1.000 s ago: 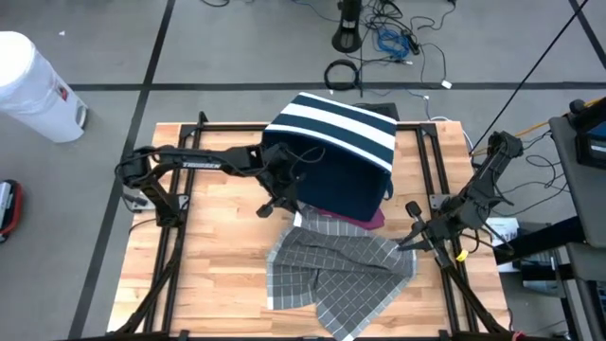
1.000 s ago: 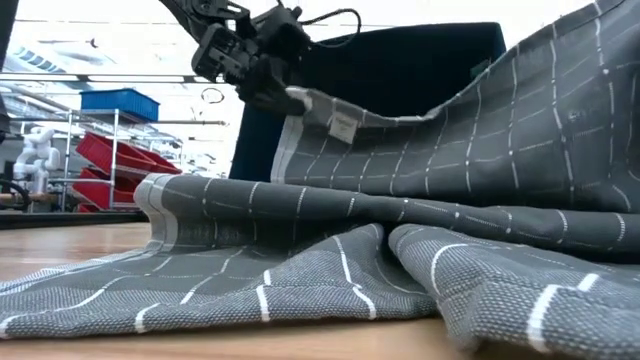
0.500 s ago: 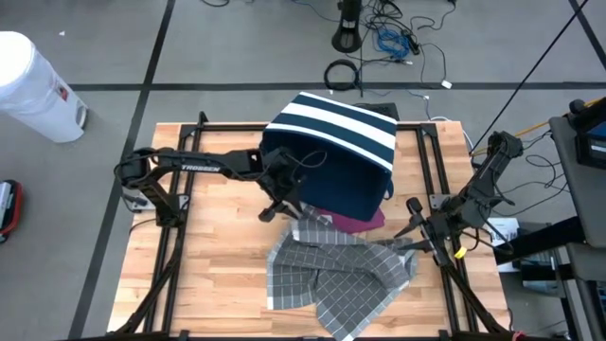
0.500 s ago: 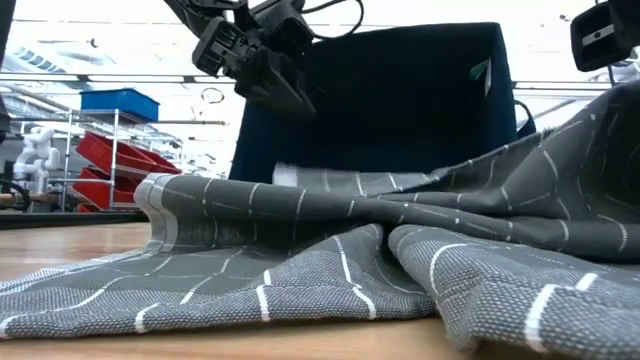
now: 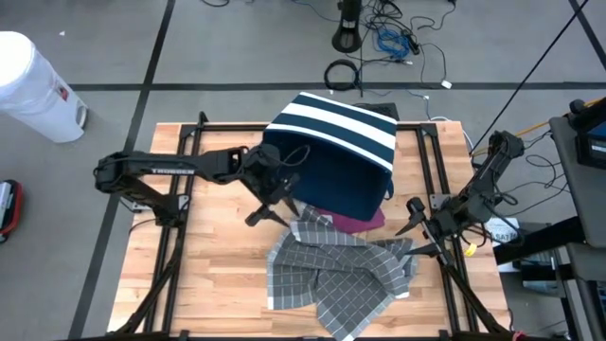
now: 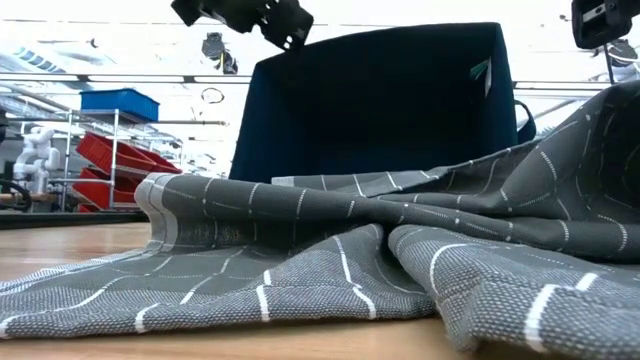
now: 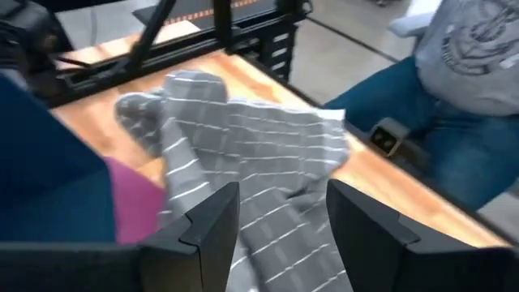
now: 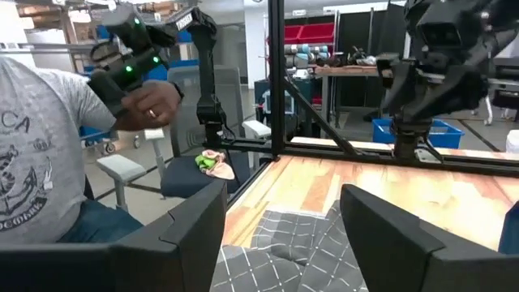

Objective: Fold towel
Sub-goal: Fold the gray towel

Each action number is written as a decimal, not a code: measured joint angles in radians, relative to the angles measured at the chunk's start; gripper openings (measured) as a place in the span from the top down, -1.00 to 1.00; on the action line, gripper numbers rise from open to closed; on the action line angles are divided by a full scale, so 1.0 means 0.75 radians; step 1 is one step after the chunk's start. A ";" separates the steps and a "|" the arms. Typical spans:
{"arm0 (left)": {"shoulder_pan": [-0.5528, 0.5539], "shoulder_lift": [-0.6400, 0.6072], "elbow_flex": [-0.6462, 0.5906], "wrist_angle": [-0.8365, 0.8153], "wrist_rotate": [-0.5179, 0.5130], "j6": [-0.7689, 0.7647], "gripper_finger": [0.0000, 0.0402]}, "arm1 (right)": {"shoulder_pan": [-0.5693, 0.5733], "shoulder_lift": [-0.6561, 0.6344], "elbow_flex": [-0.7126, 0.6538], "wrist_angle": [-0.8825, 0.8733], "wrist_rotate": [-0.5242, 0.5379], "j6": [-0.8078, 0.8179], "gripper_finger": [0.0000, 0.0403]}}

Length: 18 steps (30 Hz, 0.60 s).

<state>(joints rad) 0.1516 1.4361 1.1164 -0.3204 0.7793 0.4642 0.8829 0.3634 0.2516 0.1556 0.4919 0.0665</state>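
On the bench [image 5: 218, 275], the towel [image 5: 336, 275] lies crumpled and unfolded, released a moment ago. Beyond it, the left gripper [image 5: 268, 213] has lifted clear, fingers apart; right gripper [image 5: 415, 232], apparently open, hovers beside the towel's edge.

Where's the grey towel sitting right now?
In the high view the grey checked towel lies crumpled on the wooden table, toward its front right, just in front of the navy striped bin, between the left gripper and right gripper.
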 joint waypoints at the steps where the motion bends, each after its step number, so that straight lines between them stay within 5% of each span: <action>1: -0.022 -0.001 0.000 -0.002 0.000 -0.018 0.04 | 0.000 0.016 0.000 0.002 -0.001 0.008 -0.14; 18: -0.572 0.172 -0.001 -0.040 -0.322 -0.309 0.04 | 0.000 0.685 0.000 0.513 -0.072 0.145 -0.11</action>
<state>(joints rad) -0.2777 1.5648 1.1160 -0.3504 0.5379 0.2324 0.8829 0.8773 0.2516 0.5400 0.4377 0.1749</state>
